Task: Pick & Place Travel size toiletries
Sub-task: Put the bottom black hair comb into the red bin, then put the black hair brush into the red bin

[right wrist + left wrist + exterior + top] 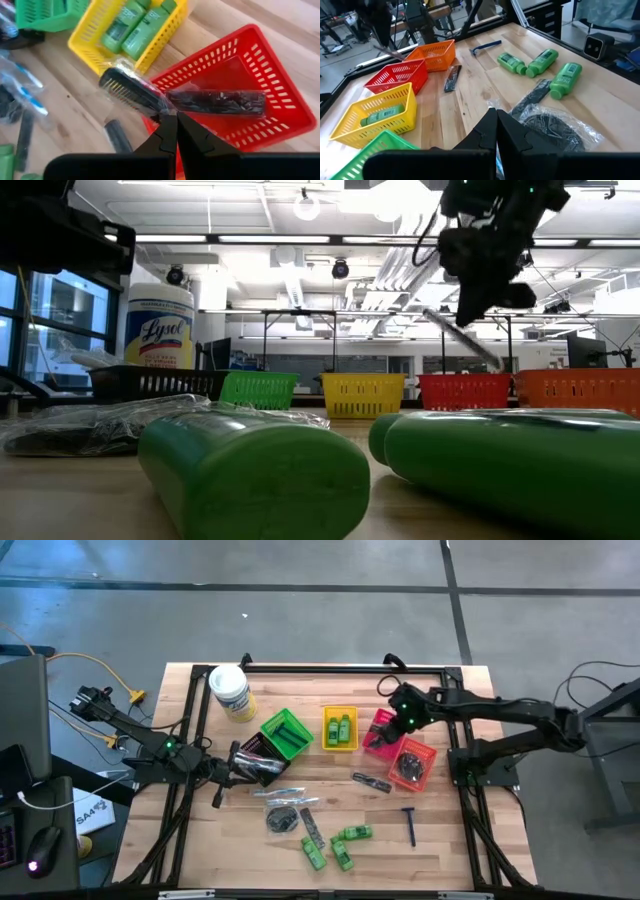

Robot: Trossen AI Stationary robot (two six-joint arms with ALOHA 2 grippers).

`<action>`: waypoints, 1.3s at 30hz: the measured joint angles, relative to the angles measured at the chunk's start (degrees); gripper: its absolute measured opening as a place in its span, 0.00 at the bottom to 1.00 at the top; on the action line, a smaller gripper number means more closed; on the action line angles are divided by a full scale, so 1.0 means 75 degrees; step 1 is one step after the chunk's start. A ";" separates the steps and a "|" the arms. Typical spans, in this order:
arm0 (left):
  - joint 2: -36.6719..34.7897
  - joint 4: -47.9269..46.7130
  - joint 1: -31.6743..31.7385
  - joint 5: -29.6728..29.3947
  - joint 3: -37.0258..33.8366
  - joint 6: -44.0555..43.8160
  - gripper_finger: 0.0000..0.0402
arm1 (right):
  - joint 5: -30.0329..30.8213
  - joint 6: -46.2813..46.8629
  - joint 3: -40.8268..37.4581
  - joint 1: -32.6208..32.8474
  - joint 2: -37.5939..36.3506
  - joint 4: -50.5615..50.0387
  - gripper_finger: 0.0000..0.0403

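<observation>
The right gripper hangs over the red basket, its fingers pinched shut on a wrapped comb. The comb tilts out past the basket's near rim toward the yellow basket, which holds two green bottles. A second comb already lies flat inside the red basket.

This looks like the placing step: the comb is sorted to red but not yet released. The next move calls for bringing the comb over the basket's open middle, lowering it so its long end clears the rim, then opening the fingers.

The left gripper is held high by the dark basket at the surface's left side, fingers closed together; whether it holds anything I cannot tell.

Still loose on the surface: three more bottles, a razor, a comb by the orange basket, and wrapped packets.
</observation>
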 joint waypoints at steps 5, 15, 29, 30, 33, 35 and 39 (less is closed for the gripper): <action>-0.0003 0.0059 0.0000 0.0037 0.0000 -0.0112 0.00 | -0.0051 0.0158 -0.0659 -0.0341 0.0003 0.0784 0.01; -0.0003 0.0071 0.0000 0.0040 0.0000 -0.0216 0.00 | -0.0208 0.0303 -0.1336 -0.0789 0.0058 0.1213 0.01; -0.0003 0.0065 0.0000 0.0040 0.0000 -0.0227 0.00 | -0.0660 0.0190 -0.2094 -0.1134 0.0058 0.1923 0.02; -0.0003 0.0065 0.0000 0.0040 0.0000 -0.0227 0.00 | -0.0696 0.0081 -0.2094 -0.1132 0.0058 0.2037 0.03; -0.0003 0.0065 0.0000 0.0040 0.0000 -0.0253 0.00 | -0.0872 -0.0162 -0.2091 -0.1120 0.0058 0.2180 0.11; -0.0003 0.0068 0.0000 0.0040 0.0000 -0.0259 0.00 | -0.0871 -0.0265 -0.2091 -0.1120 0.0058 0.2221 0.19; -0.0006 0.0117 0.0000 0.0040 0.0000 -0.0259 0.00 | -0.0880 -0.0286 -0.2091 -0.1122 0.0047 0.2170 0.36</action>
